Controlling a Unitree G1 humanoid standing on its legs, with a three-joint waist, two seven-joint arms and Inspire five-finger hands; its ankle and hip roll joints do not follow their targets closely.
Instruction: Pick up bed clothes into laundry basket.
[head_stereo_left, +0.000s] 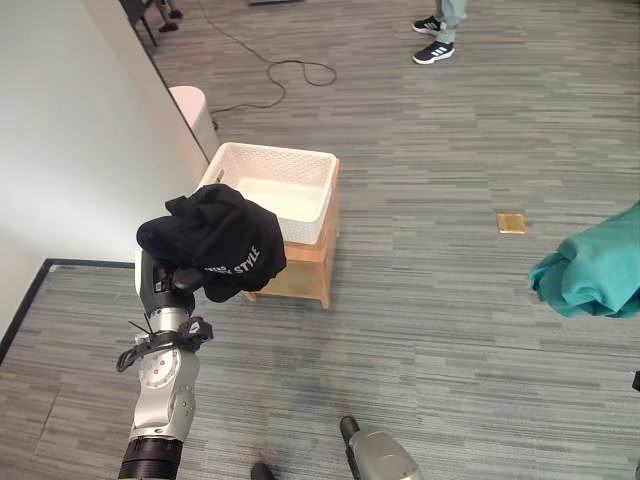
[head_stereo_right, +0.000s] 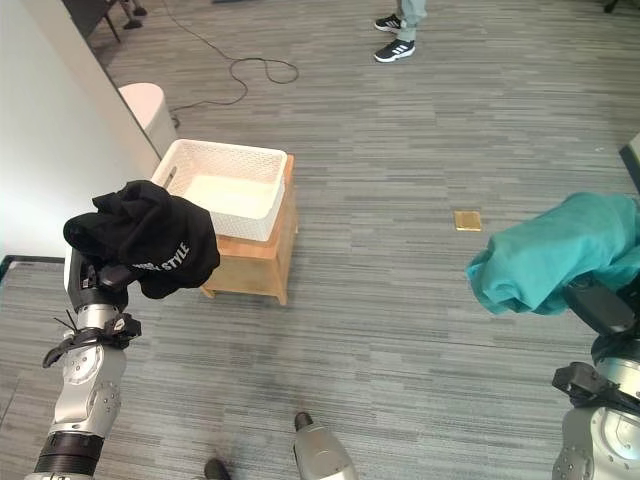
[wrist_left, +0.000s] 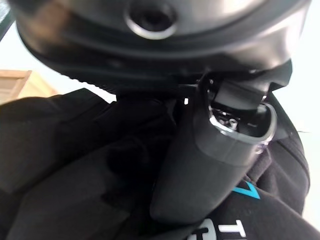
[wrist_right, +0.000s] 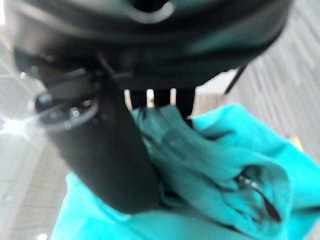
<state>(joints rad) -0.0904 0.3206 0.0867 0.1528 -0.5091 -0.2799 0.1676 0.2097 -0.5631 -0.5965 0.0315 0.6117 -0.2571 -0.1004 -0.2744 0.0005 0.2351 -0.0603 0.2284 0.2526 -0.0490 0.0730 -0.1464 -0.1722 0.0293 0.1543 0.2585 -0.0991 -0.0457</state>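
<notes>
A white perforated plastic laundry basket (head_stereo_left: 272, 190) sits on a low wooden stool (head_stereo_left: 305, 268) beside a white wall (head_stereo_left: 70, 130), on grey striped carpet floor (head_stereo_left: 450, 300); the basket interior holds no clothing. The teal garment (head_stereo_right: 560, 250) is bunched over the right hand (wrist_right: 115, 155), held raised well to the right of the basket; in the right wrist view the thumb presses into the teal folds, so the hand is clamped on the cloth. The black garment (head_stereo_left: 215, 240) is bunched over the left hand (wrist_left: 210, 165), held raised just in front of the basket's near left corner; the thumb is curled into the black fabric, gripping it. White lettering shows on the black garment, partly folded out of sight. A person's legs and dark sneakers (head_stereo_left: 435, 40) stand at the far side of the floor. A small tan square tile (head_stereo_left: 511, 223) lies flat on the carpet, well apart from the stool.
</notes>
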